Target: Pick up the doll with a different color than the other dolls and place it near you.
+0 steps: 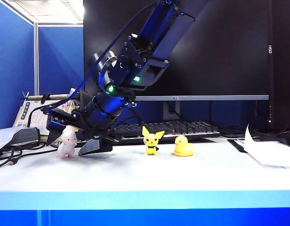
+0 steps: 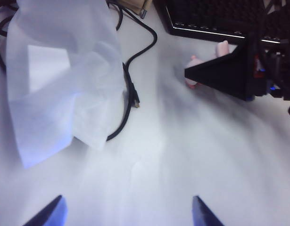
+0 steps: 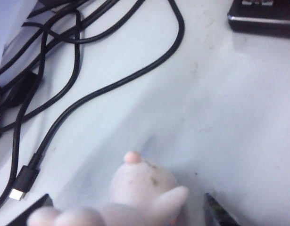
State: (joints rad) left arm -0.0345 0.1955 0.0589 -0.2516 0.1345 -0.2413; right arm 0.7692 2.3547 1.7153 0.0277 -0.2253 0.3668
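A: Pink doll (image 1: 67, 141) stands at the table's (image 1: 145, 174) left end, between the right claw's (image 1: 75, 141) spread tips, not clamped yet. Pikachu toy (image 1: 152, 141) and duck (image 1: 183, 146) stay apart, to its right.

B: Close slowly, centered on the body (ears slip). Left claw (image 2: 128, 211) is apart, empty. All three views show the USB cable (image 3: 22, 181) nearby.

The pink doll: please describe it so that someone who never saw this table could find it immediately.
On the white table, in front of the black keyboard, three small toys stand in a row. The pink doll is the leftmost, between the open fingers of the right gripper. It is pale pink; the pointy-eared figure and duck are yellow.
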